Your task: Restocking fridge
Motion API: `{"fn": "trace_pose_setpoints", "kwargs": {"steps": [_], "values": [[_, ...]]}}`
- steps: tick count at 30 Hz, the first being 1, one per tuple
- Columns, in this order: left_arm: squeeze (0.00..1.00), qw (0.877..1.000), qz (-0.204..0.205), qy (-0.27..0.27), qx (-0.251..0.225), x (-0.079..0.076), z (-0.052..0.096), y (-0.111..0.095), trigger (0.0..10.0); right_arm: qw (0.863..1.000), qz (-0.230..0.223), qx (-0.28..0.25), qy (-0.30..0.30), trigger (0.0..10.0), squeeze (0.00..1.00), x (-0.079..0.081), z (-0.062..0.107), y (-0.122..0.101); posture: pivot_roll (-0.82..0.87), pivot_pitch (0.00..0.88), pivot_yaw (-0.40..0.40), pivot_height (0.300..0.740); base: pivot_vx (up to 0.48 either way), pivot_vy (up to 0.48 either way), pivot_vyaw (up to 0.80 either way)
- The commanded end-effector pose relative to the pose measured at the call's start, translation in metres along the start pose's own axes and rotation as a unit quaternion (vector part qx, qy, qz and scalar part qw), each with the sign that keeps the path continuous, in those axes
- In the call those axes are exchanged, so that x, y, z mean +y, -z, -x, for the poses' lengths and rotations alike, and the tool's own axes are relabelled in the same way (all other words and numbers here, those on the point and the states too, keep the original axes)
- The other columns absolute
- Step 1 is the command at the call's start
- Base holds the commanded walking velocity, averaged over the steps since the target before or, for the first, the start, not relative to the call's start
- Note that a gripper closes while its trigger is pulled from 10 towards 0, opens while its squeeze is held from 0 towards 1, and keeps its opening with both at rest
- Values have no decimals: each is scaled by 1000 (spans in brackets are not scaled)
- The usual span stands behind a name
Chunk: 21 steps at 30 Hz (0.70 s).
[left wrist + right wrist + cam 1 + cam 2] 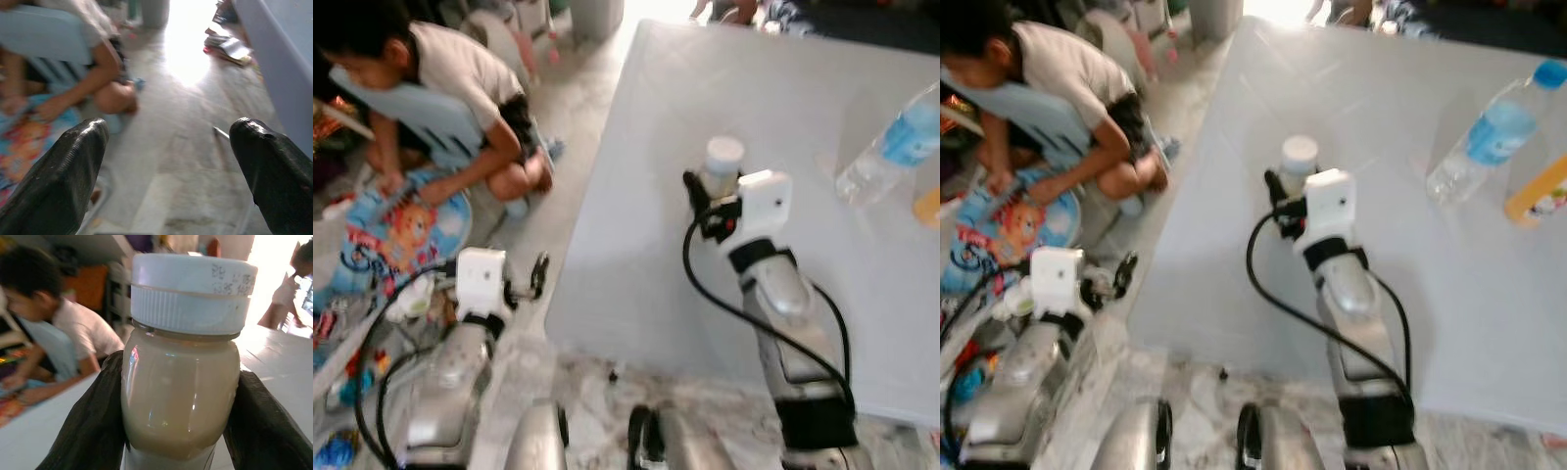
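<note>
Right now my right gripper (178,431) is clamped on a bottle (181,377) of beige liquid with a white cap, one black finger (88,426) pressed to each side, holding it upright over the white desk (636,196). Farther along the desk, close together, stand a water bottle (1484,132) and an orange bottle (1538,191). My left gripper (171,181) hangs spread wide and empty above the floor (186,127), beside the desk edge. A person (440,98) crouches on the floor nearby.
</note>
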<state>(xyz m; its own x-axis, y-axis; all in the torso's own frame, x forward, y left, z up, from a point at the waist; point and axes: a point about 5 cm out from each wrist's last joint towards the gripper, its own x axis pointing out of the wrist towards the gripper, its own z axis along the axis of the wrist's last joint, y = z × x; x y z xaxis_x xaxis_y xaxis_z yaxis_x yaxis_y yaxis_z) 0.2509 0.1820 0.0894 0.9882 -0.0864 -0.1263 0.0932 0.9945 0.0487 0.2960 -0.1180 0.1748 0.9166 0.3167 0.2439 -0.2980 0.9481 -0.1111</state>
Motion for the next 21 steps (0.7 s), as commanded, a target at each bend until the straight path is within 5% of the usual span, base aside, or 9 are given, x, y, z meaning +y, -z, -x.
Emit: {"fn": "trace_pose_setpoints", "kwargs": {"steps": [1, 16, 21], "values": [[0, 1000, 0, 5, 17, -4, 4, 7, 10000, 1000, 3, -8, 7, 10000, 0, -6, 2, -1, 79, 118, -40, 740, -345, 0, 0], [0, 1000, -3, 1, 9, -5, 3, 6, 10000, 1000, 0, -2, 13, 10000, 0, -7, -2, 2, 80, 122, -46, 740, -327, 0, 0], [0, 1000, 0, -7, 1, -4, 1, 5, 10000, 1000, 14, -7, 1, 10000, 0, -4, -4, 1, 85, 125, -57, 740, 0, 0, 800]]}}
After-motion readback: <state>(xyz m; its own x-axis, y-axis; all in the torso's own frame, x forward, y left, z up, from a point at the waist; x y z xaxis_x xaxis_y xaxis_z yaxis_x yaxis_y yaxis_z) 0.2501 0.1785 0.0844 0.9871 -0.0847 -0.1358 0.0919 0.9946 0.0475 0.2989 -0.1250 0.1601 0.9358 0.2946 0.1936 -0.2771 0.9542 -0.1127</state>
